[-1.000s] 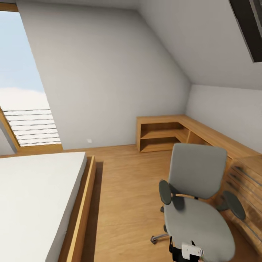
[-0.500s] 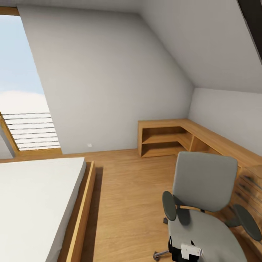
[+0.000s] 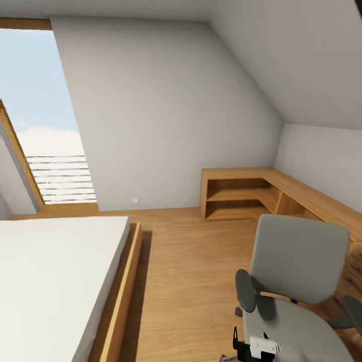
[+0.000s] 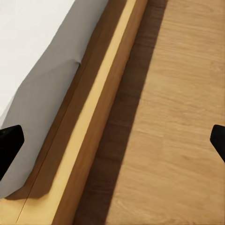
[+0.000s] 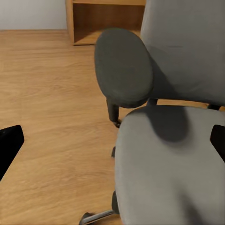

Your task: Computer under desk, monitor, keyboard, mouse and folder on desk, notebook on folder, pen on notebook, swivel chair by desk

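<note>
Attic bedroom, wood floor (image 3: 191, 271). Swivel chair (image 3: 296, 271) at near right, grey seat bare, its back toward the low wooden corner shelf (image 3: 241, 193) along the far and right walls. Bed (image 3: 55, 281) with white mattress and wooden frame at near left; tall window (image 3: 45, 125) beyond it. Right gripper (image 5: 112, 140) hangs over the chair's seat and near armrest (image 5: 124, 65), fingertips spread wide. Left gripper (image 4: 112, 140) likewise spread, over the bed frame's edge and floor. Neither holds anything.

Left gripper (image 4: 112, 145): fingers spread wide, tips at opposite edges of its wrist view, nothing between them.
Right gripper (image 5: 112, 145): likewise spread wide, holding nothing.
Head view: probably the right wrist (image 3: 259, 347), low.
</note>
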{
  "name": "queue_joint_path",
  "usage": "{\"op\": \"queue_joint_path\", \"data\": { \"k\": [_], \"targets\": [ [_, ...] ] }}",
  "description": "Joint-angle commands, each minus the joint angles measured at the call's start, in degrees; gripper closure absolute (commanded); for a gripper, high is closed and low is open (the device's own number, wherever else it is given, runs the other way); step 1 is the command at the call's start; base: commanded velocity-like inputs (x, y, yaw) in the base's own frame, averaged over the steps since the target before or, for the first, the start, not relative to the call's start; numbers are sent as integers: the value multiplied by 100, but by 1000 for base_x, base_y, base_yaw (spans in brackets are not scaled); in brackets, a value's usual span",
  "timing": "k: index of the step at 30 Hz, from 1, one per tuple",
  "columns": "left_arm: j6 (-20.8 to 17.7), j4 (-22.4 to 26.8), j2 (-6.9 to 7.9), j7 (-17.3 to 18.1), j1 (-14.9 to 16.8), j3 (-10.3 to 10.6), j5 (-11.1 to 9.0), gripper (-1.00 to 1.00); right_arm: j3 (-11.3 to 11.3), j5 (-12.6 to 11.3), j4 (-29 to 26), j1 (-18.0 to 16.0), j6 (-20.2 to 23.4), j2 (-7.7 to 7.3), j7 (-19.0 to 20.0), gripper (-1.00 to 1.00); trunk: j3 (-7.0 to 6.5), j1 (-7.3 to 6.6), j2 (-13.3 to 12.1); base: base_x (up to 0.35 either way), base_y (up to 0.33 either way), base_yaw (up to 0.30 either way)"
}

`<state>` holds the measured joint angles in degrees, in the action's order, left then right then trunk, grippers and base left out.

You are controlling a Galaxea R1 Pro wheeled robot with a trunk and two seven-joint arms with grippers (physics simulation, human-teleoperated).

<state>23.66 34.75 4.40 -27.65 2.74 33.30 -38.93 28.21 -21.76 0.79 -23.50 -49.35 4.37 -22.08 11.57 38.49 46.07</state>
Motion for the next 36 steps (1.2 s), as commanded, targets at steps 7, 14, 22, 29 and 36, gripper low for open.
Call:
{"op": "queue_joint_path", "data": {
  "k": [7, 14, 22, 29, 36],
  "targets": [
    [31, -73, 5, -39, 8, 62, -45, -100, 49, -21, 8, -6, -1, -4, -33, -100, 7, 1, 7, 0, 0, 102],
    [33, -95, 0, -39, 8, 70, -45, -100, 51, -21, 8, -6, 3, -2, -33, -100, 7, 1, 7, 0, 0, 141],
    [33, -99, -1, -39, 8, 68, -45, -100, 45, -21, 16, -6, 4, -15, -27, -100, 7, 1, 7, 0, 0, 22],
    [33, -63, -60, -57, 8, 71, -40, -100, 44, -34, 44, -6, 22, -59, 36, -100, 7, 1, 7, 0, 0, 2],
    [31, -71, -131, -46, 8, 75, -41, -100, 43, -32, 44, -6, 22, -25, 53, -100, 61, 67, 127, 0, 0, 0]
  ]
}}
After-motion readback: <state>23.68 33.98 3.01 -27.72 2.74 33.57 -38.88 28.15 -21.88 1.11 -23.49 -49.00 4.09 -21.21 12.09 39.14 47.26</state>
